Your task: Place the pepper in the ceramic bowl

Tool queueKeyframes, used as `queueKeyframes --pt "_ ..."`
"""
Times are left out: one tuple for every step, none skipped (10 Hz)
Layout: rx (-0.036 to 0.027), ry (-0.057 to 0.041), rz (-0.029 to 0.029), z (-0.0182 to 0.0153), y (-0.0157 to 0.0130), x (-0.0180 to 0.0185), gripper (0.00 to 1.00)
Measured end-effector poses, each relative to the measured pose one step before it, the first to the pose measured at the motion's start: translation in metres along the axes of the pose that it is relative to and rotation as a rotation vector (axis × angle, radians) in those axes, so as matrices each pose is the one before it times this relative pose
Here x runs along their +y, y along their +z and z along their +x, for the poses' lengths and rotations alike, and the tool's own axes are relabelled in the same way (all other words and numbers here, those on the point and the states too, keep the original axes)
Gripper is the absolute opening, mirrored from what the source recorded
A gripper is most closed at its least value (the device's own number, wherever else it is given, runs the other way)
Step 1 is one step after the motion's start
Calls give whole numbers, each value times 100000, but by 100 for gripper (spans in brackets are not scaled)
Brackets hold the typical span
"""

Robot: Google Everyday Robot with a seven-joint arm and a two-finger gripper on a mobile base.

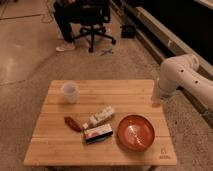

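The pepper (72, 123), small and dark red, lies on the wooden table (115, 92) at front left of centre. The ceramic bowl (135, 133), reddish-orange and glossy with nothing in it, sits at the front right. My white arm comes in from the right and bends down to the table's right edge. The gripper (156, 101) is at its lower end, partly open and holding nothing I can see. It is well right of the pepper and just behind the bowl.
A translucent cup (70, 92) stands at the back left. A small white bottle (101, 117) and a red-and-white box (98, 133) lie between pepper and bowl. Behind the table are an office chair (94, 22) and a seated person.
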Motion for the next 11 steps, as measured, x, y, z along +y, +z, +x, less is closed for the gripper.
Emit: queueKeyframes --pt "-264 -257 -139 -1149 216 -16 41" --pt "68 217 110 -42 5 -112 41" --pt "-21 54 -837 487 79 23 41" --pt "-278 -281 366 840 -545 -50 41" --pt "523 460 -349 680 -310 486 41" --pt "574 -1349 221 -341 198 -57 41" --pt "-251 -711 159 -1009 220 -171 41" --pt "-332 945 108 -609 116 -65 41" --pt "54 483 19 -269 92 -41 41" --pt "142 -223 81 -157 -265 132 41" --pt "106 -167 -123 284 -90 44 41"
